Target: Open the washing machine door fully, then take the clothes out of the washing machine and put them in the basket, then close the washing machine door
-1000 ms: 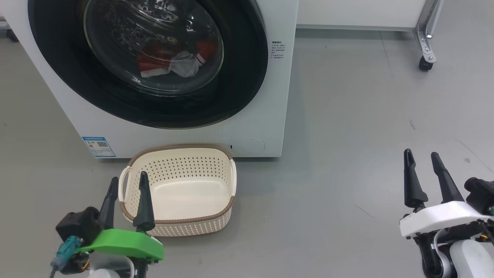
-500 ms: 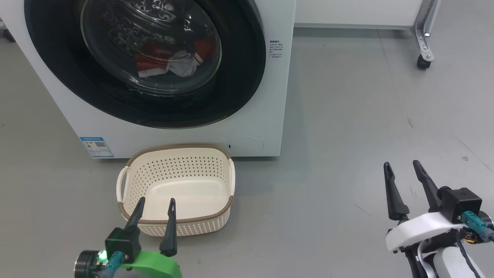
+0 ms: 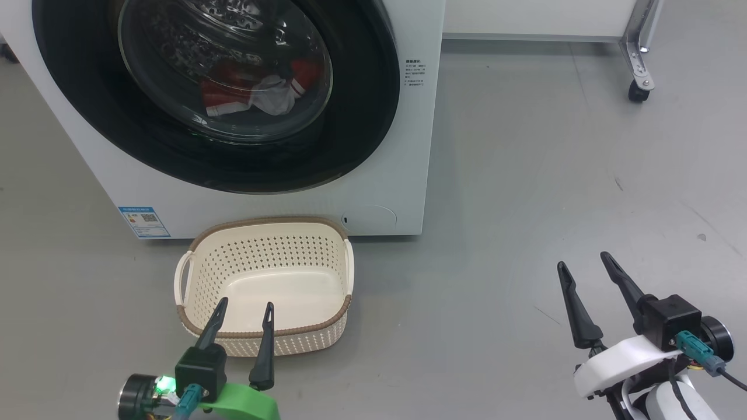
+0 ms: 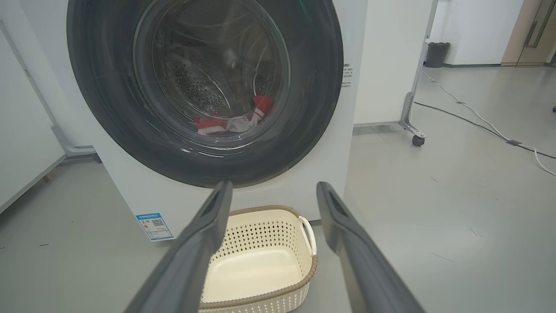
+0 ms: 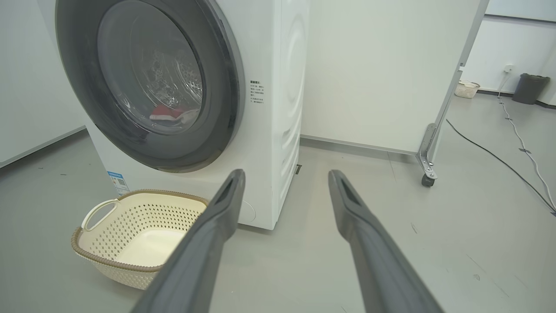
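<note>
One red-and-white bundle of clothes lies in the drum behind the shut door; the basket sits empty just below, against the washing machine, probably to catch them; left gripper and right gripper hang nearer, both spread wide, holding nothing.

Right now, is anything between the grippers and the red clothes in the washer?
Yes. The washing machine door is shut, and its glass bowl covers the clothes behind it. The left gripper and right gripper are both open and well short of the door. The basket sits below the door, empty.
</note>
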### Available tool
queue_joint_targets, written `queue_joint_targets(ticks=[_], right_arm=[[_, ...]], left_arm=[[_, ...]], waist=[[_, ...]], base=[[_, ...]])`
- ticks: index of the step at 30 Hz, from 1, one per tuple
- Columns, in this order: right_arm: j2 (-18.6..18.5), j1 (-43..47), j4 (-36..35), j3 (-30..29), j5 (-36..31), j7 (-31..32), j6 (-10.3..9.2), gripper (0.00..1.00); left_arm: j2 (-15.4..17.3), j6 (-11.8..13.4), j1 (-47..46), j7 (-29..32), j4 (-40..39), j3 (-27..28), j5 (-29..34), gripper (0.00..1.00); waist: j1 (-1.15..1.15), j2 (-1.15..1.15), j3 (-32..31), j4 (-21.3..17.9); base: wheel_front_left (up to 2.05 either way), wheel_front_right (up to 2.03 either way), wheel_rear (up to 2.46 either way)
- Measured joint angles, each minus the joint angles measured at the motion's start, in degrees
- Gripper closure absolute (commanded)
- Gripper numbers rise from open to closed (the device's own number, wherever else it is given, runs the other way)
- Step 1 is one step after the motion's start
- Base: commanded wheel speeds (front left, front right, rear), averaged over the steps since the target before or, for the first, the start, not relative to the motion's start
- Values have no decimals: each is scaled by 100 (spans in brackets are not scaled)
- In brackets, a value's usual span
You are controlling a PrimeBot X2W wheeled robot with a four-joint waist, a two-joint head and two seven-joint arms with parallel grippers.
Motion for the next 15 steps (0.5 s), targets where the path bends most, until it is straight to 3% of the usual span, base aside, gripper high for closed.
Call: queue_joint_targets(ticks=[15], right_arm=[[130, -15, 186, -25, 118, -32, 1, 0]], left_arm=[[1, 43, -63, 0, 205, 103, -293, 0]], waist=[[0, 0, -28, 13]], base=[[0, 0, 0]])
